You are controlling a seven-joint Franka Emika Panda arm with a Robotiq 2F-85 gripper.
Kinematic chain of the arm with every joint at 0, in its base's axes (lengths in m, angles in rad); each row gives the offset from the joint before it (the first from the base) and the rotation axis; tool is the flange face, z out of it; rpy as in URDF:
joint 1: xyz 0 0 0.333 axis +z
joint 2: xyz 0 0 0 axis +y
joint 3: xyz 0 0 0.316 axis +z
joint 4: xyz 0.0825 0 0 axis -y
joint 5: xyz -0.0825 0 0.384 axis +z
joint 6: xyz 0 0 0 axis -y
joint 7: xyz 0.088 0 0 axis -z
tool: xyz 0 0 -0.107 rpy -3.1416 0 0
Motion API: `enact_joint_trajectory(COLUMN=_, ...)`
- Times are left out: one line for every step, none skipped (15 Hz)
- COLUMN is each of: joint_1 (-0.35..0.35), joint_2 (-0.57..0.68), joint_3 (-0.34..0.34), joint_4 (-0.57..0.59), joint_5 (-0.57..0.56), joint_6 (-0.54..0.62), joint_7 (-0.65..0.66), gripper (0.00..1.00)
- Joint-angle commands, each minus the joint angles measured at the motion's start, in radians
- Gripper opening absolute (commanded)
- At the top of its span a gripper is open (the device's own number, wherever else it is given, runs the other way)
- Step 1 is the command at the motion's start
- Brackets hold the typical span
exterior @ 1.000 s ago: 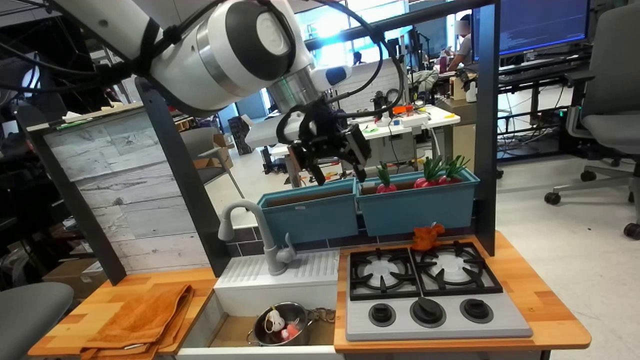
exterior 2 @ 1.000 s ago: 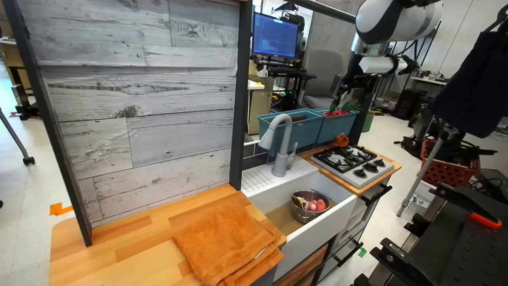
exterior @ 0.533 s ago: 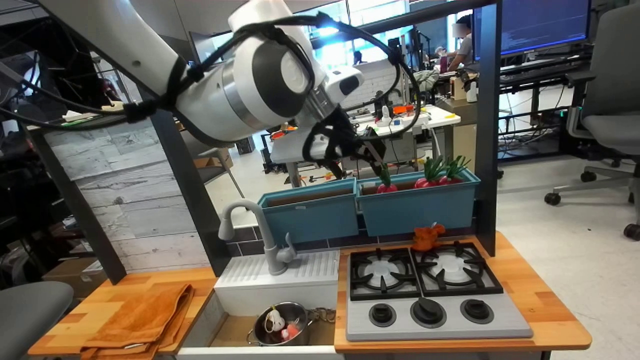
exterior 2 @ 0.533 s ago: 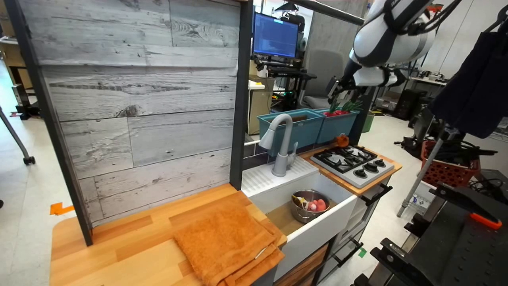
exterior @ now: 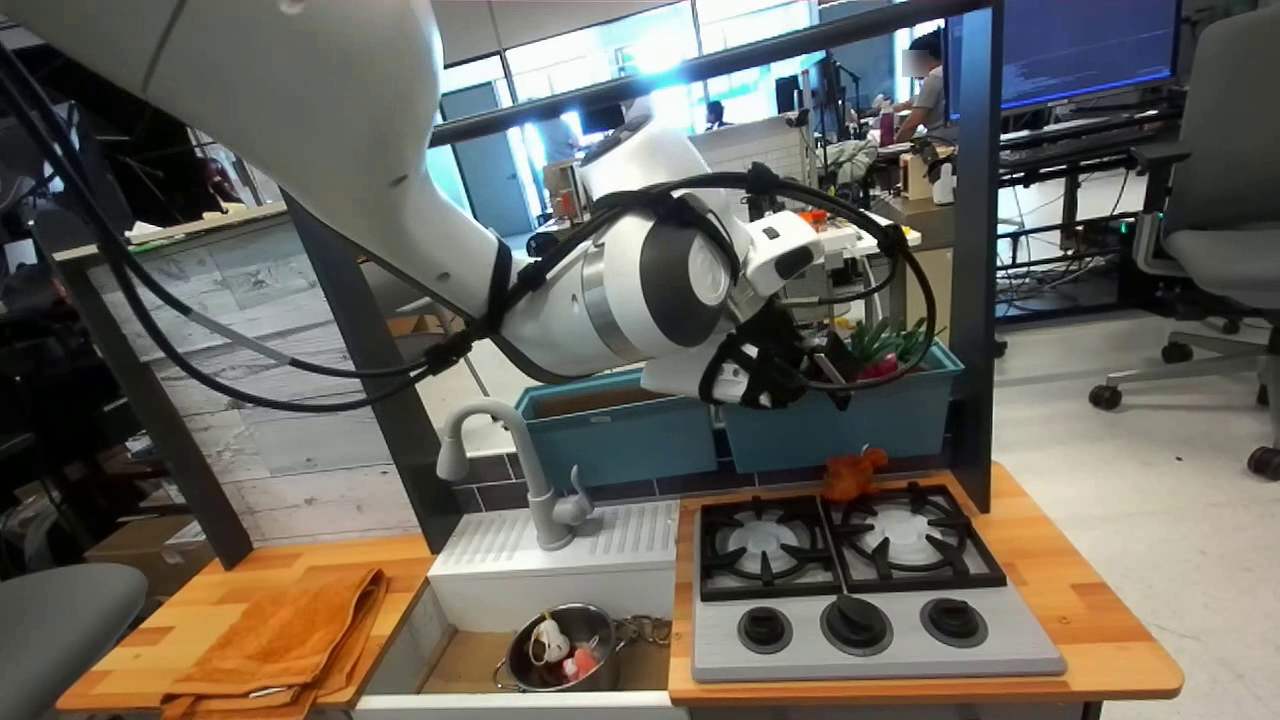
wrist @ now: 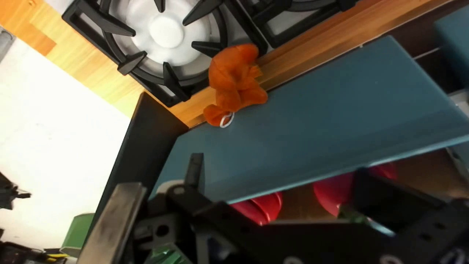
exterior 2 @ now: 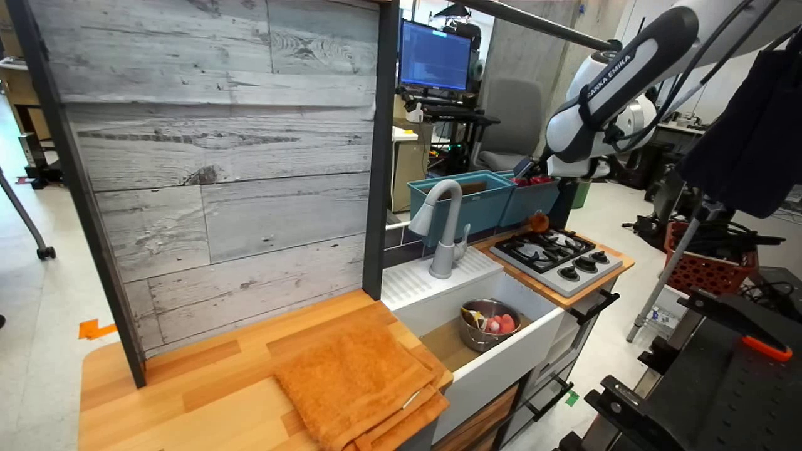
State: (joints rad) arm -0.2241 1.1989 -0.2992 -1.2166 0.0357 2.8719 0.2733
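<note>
Wrist view: hand [wrist: 278, 168], unclenched, near red radishes [wrist: 264, 207]; drift toward twelve o'clock could knock the blue planter [wrist: 311, 121].

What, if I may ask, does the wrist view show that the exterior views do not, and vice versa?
Only the wrist view clearly shows the claw with its fingers apart, a red radish in view between them. Only the exterior views show the gray faucet, the metal pot in the sink and the orange towel. All share the orange plush, the stove and the blue planter.
</note>
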Motion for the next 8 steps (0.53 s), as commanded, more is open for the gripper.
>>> enact_joint_trajectory(joint_1=-0.03, joint_2=0.125, joint_3=-0.033, joint_4=0.218, joint_5=0.014, joint_6=-0.172, joint_7=0.067, gripper=1.0)
enact_joint_trajectory(joint_1=-0.038, joint_2=0.132, joint_3=-0.027, joint_4=0.24, joint_5=0.014, joint_6=-0.195, joint_7=0.073, gripper=1.0)
enact_joint_trajectory(joint_1=-0.053, joint_2=0.105, joint_3=0.01, joint_4=0.224, joint_5=0.022, joint_6=-0.199, joint_7=0.047, gripper=1.0)
enact_joint_trajectory(joint_1=-0.068, joint_2=0.094, joint_3=0.037, joint_4=0.231, joint_5=0.028, joint_6=-0.2, joint_7=0.026, gripper=1.0)
enact_joint_trajectory(joint_1=-0.076, joint_2=0.055, joint_3=0.073, joint_4=0.197, joint_5=0.037, joint_6=-0.179, joint_7=0.0, gripper=1.0)
enact_joint_trajectory(joint_1=-0.089, joint_2=0.024, joint_3=0.109, joint_4=0.175, joint_5=0.043, joint_6=-0.166, joint_7=-0.027, gripper=1.0)
enact_joint_trajectory(joint_1=-0.098, joint_2=-0.02, joint_3=0.14, joint_4=0.137, joint_5=0.044, joint_6=-0.158, joint_7=-0.059, gripper=1.0)
enact_joint_trajectory(joint_1=-0.109, joint_2=-0.059, joint_3=0.168, joint_4=0.1, joint_5=0.04, joint_6=-0.153, joint_7=-0.095, gripper=1.0)
